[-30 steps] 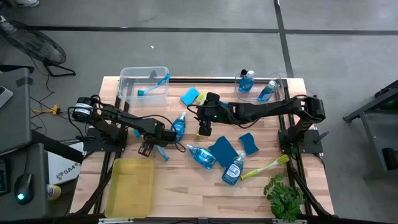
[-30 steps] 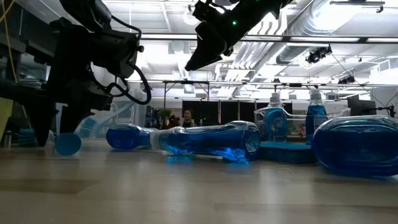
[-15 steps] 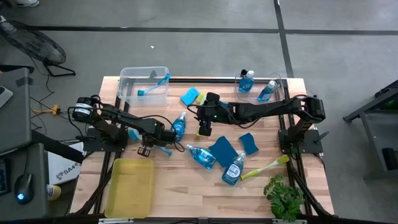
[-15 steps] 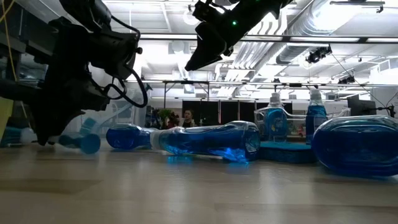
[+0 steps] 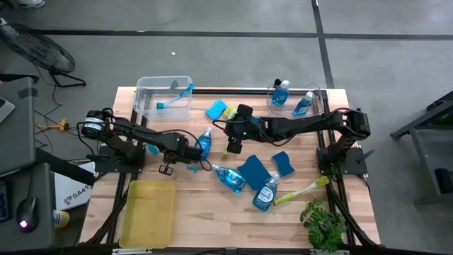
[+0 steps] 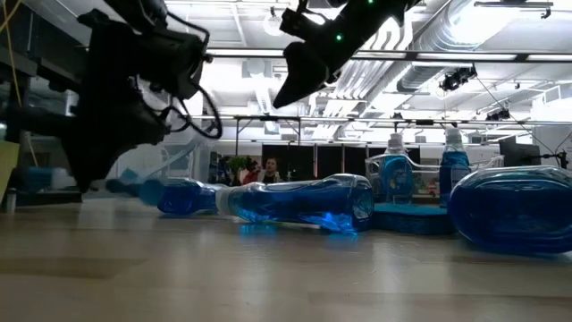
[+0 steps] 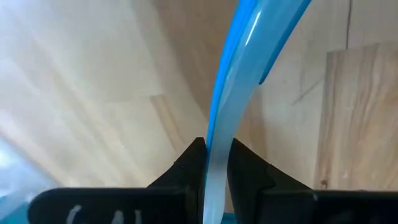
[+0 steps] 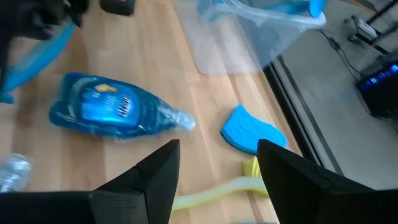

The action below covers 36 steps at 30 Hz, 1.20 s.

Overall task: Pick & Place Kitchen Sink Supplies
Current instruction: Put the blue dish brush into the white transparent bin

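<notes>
**Left gripper clamps a blue brush**

The left gripper point(image 5: 172, 163) is pinched tight on the blue brush point(image 7: 239, 81), low over the table point(image 5: 212, 219) just beside a lying soap bottle point(image 5: 204, 142). The right gripper point(image 5: 233, 147) hangs above mid-table, jaws apart and holding nothing. More bottles, sponges point(image 5: 253, 171) and a yellow-green brush point(image 5: 301, 190) lie toward the right.

5 bottles point(image 5: 231, 178), 3 sponges point(image 5: 253, 172), 4 brushes point(image 5: 301, 190)
</notes>
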{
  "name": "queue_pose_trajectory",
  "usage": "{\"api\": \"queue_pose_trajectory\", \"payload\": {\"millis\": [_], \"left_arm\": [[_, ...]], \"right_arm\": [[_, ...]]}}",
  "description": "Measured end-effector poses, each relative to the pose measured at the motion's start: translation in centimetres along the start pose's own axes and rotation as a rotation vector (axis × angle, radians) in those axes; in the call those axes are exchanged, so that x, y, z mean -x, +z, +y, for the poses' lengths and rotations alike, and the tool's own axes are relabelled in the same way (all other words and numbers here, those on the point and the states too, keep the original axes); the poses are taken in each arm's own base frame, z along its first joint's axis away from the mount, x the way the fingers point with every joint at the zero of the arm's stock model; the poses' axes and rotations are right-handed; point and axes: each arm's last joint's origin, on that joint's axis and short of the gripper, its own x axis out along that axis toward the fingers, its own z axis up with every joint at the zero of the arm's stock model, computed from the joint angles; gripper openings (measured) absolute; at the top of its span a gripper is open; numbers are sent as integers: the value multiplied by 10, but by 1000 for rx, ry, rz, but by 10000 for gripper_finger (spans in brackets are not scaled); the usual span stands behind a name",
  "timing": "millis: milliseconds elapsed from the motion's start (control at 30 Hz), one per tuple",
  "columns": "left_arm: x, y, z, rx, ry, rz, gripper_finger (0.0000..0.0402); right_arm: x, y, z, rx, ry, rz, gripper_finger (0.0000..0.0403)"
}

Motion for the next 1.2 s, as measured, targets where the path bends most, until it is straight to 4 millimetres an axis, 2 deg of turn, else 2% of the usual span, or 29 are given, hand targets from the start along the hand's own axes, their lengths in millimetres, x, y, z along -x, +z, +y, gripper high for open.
{"api": "queue_pose_trajectory", "payload": {"millis": [167, 333, 567, 733, 967, 1200], "left_arm": [[15, 4, 5, -1, 52, -3, 42], [38, -6, 9, 20, 93, -85, 43], [83, -46, 14, 106, 184, -332, 43], [111, -81, 19, 232, 371, -525, 43], [145, -121, 26, 451, 646, -810, 44], [155, -138, 43, 652, 864, -799, 44]], "right_arm": [[0, -6, -1, -6, -51, 60, 209], [1, -11, -2, -11, -91, 115, 208], [1, -13, -2, -19, -107, 129, 208], [1, -12, -2, -24, -105, 119, 208], [0, -8, -2, -44, -86, 84, 208], [0, -7, -2, -44, -82, 69, 208]]}}
